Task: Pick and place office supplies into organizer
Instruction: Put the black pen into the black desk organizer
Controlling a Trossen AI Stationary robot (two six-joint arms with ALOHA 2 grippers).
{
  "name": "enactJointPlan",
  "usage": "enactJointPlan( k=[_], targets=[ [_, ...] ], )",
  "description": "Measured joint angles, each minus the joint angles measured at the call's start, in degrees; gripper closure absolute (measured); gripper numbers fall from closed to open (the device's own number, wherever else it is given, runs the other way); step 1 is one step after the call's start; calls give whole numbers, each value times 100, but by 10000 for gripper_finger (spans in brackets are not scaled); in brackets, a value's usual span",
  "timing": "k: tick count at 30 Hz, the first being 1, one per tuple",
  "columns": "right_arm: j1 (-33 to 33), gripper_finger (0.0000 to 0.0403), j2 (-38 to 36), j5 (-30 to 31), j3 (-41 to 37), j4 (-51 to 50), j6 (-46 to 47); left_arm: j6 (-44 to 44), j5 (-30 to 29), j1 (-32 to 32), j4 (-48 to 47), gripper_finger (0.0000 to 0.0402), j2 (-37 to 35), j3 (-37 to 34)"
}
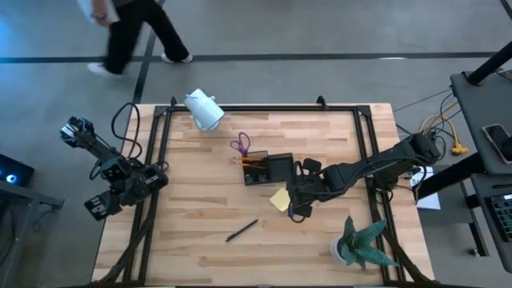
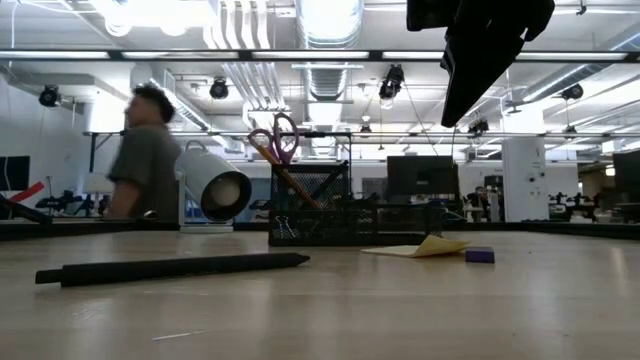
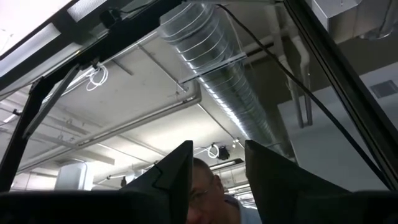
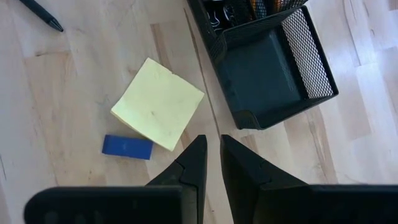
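High view places the black mesh organizer (image 1: 268,169) near the middle of the pale wood-plank table (image 1: 200,232), with purple-handled scissors (image 1: 240,145) and an orange pencil (image 1: 253,162) standing in its tall compartment. No writing can be read on anything. The right gripper (image 1: 302,196) hangs just beside the organizer, over the square yellow sticky-note pad (image 1: 280,199). A black pen (image 1: 241,230) lies apart on the bare wood. The left gripper (image 1: 108,202) waits off the table's left edge.

The right wrist view shows the organizer's empty low tray (image 4: 273,71), the small blue block (image 4: 127,147) touching the pad (image 4: 158,103), and the right fingers (image 4: 194,165) nearly together with a thin gap, holding nothing. The left wrist view shows its fingers (image 3: 177,177) apart, pointed at a ribbed ceiling duct (image 3: 224,81).

From the low view, binder clips (image 2: 287,229) show through the mesh.
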Motion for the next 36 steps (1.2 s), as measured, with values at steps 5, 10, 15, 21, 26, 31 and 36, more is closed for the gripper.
enactJointPlan(
  k=[5,10,15,21,26,31,36],
  targets=[
    [0,364,0,0,0,2,-2,0,41,0,9,274,-4,0],
    [0,364,0,0,0,0,-2,110,43,0,9,274,-4,2],
    [0,364,0,0,0,0,-2,1139,-315,-7,-28,274,122,2],
    [0,364,0,0,0,-12,-2,1819,-3224,0,-864,274,484,2],
    [0,364,0,0,0,-24,-2,-285,-5725,2,-4379,278,369,98],
    [0,364,2,0,0,-27,9,-3816,-5707,-2,-7797,294,835,194],
    [0,364,1,0,0,-42,24,-4439,-4787,-55,-7636,303,2029,275]
  ],
)
